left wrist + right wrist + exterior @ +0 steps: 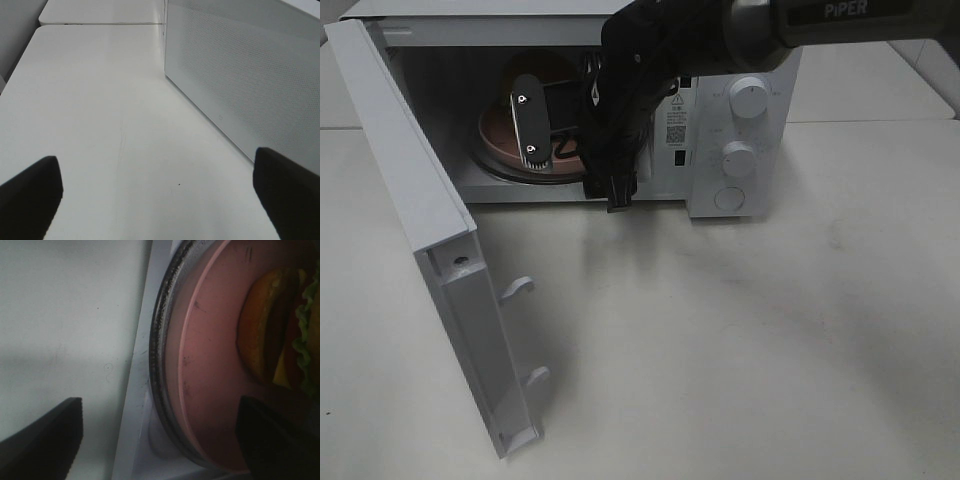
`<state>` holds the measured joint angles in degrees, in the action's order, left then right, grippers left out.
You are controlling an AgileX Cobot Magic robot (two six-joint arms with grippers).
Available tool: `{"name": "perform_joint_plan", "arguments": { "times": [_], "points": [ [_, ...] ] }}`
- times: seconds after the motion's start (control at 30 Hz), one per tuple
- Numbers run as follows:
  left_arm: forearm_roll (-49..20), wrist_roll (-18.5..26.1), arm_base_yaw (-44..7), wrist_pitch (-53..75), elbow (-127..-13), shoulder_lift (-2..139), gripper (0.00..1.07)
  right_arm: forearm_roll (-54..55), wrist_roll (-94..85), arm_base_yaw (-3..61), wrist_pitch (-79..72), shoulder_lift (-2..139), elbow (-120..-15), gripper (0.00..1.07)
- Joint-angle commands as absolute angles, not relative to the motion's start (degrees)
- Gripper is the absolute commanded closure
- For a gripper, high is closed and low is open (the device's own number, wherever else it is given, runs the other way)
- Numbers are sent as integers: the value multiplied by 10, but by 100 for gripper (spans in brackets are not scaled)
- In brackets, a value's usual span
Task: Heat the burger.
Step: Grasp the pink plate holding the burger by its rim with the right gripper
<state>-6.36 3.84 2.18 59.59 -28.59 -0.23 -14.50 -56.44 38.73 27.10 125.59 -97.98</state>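
The burger [265, 330] is set on the pink plate [215, 370] inside the microwave [775, 130] for heating, so the right gripper [157, 445] at its mouth and the left gripper [155, 200] outside it are held wide and empty.

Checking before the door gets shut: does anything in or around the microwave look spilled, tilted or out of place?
Nothing stands out. The burger sits on the pink plate, the plate rests on the glass turntable inside the microwave, and no spill shows on the table. The door stands wide open.
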Motion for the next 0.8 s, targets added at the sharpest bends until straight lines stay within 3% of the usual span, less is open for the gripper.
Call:
{"name": "perform_joint_plan", "arguments": {
  "times": [0.03, 0.8],
  "points": [
    [-64, 40, 22, 595, -284, -14, 9, -151, -534, 387, 271, 1284, -1013, 28],
    [-64, 40, 22, 595, -284, -14, 9, -154, -516, 374, 353, 1393, -1178, 31]
  ]
}}
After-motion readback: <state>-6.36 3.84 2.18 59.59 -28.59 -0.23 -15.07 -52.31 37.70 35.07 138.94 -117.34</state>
